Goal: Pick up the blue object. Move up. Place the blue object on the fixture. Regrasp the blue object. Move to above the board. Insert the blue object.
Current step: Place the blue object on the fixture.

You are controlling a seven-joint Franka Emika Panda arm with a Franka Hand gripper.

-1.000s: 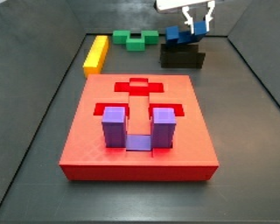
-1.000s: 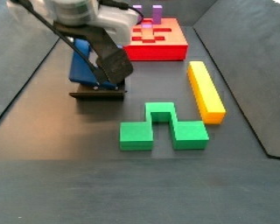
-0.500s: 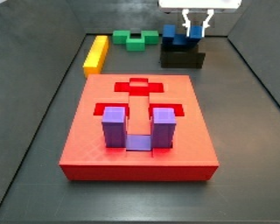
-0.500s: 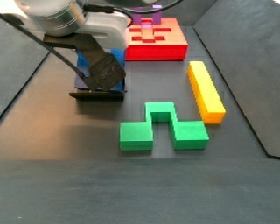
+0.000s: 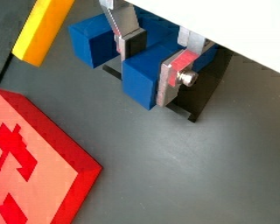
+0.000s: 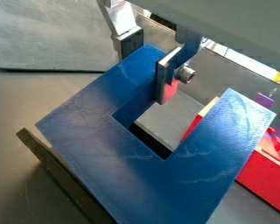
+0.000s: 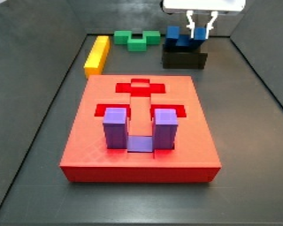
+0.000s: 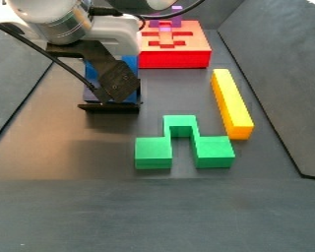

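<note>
The blue object stands on the fixture at the far right, prongs up. In both wrist views, one prong lies between the silver fingers. My gripper hangs tilted over it. Both plates of the gripper lie against the prong's sides, so it is shut on that prong. The wide blue face fills a wrist view below the gripper. In a side view the dark hand hides most of the blue object on the fixture. The red board lies in the middle.
A purple U-shaped piece sits in the board's near recess. A cross-shaped recess shows behind it. The yellow bar and the green notched block lie at the back. Dark walls ring the floor.
One second ago the gripper hung tilted by the blue object; it has since turned a little over the prong, and its fingers stand as far apart as before. The blue object has been turned level and lowered onto the fixture.
</note>
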